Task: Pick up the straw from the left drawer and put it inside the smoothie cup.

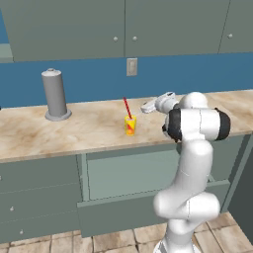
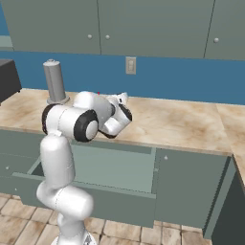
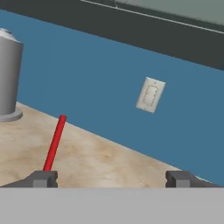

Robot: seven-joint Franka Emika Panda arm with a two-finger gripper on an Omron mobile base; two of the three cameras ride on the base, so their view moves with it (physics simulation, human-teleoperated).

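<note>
Leaning up out of the yellow cup (image 1: pixel 130 125) near the middle of the left base view, the red straw (image 1: pixel 126 108) tilts toward the upper left. Cup and straw stand on the marbled counter (image 1: pixel 89 129). Just right of them the fingers (image 1: pixel 147 106) hang released, spread wide apart. Below, the drawer (image 1: pixel 129 174) stands open. A grey cylinder (image 1: pixel 55 94) sits at the left.

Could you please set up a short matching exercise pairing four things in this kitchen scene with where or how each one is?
Things:
1. straw
2. left drawer
3. grey cylinder
4. gripper

States:
A. pulled out below the counter
B. open, beside the cup
C. standing tilted in the smoothie cup
D. upright on the counter, left of the cup

Pairs: 1-C, 2-A, 3-D, 4-B
</note>
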